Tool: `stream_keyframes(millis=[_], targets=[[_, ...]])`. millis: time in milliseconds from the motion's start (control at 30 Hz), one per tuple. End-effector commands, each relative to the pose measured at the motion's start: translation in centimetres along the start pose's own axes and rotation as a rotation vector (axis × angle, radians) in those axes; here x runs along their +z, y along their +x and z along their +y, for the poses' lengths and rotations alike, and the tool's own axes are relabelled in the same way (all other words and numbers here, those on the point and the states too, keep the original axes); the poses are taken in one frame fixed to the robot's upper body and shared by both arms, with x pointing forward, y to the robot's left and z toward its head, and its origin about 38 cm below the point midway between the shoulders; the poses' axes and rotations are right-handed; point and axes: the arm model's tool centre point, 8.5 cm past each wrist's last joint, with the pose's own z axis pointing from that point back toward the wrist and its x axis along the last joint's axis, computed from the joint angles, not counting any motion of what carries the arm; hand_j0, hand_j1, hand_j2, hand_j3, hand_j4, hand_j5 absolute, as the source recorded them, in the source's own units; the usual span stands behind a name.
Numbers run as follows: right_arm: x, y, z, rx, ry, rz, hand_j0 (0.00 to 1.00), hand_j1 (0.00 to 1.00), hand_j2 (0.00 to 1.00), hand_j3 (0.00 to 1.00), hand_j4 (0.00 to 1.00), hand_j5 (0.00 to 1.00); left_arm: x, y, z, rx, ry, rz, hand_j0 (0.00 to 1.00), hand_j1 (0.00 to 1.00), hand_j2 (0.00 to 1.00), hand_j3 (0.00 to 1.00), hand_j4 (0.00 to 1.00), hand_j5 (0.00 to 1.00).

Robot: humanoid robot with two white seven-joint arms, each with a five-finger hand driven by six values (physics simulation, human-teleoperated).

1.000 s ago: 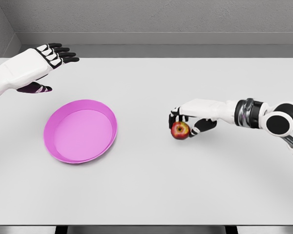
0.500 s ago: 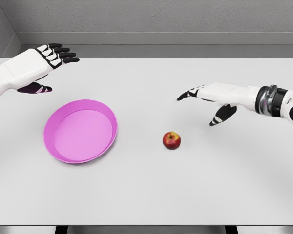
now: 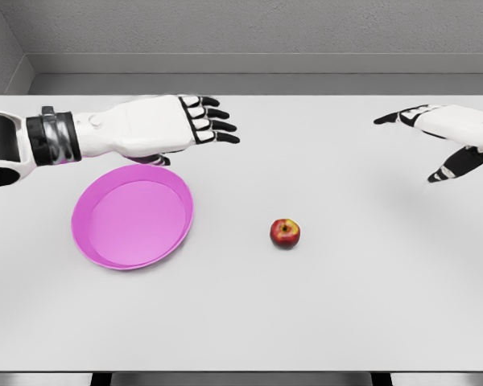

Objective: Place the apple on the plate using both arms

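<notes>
Step in hand: I judge the left hand (image 3: pixel 173 125) has to fetch the apple (image 3: pixel 285 232), since the right hand (image 3: pixel 443 133) is well clear of it near the desk's right edge.
Apple: I see it resting alone on the desk (image 3: pixel 346 305), about midway between the left and right edges, somewhat toward the front, near the plate (image 3: pixel 133 215) but not touching it.
Left hand: fingers straight and spread, holding nothing; it hovers over the back rim of the plate.
Right hand: fingers open and loose, empty.
How I'd do it well: I would bring the left hand in low over the apple with fingers wide, close around its sides rather than from the top so it cannot roll, lift it clear of the rim, then set it down in the plate's middle.
Count: one apple, one plate, two hands, one desk.
</notes>
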Motion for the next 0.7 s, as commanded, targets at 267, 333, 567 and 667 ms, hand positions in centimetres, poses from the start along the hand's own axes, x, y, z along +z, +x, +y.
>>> stream_keyframes(millis=[267,333,567,667], targets=[[0.3,0.0,-0.2,-0.002,-0.012,0.000,1.00,1.00,1.00,1.00,1.00,1.00,-9.3,7.8,-2.5,0.055,-0.158,-0.309,1.00,1.00,1.00,1.00,1.00,1.00],[0.3,0.0,-0.2,-0.002,-0.012,0.000,1.00,1.00,1.00,1.00,1.00,1.00,-10.4,8.5,-1.8,0.054,-0.130,-0.334,1.00,1.00,1.00,1.00,1.00,1.00],[0.3,0.0,-0.2,-0.003,-0.012,0.001,1.00,1.00,1.00,1.00,1.00,1.00,-11.9,6.4,-4.0,0.093,-0.194,-0.272,1.00,1.00,1.00,1.00,1.00,1.00],[0.3,0.0,-0.2,-0.003,-0.011,0.000,1.00,1.00,1.00,1.00,1.00,1.00,-12.9,6.4,-4.5,0.093,-0.237,-0.284,1.00,1.00,1.00,1.00,1.00,1.00]])
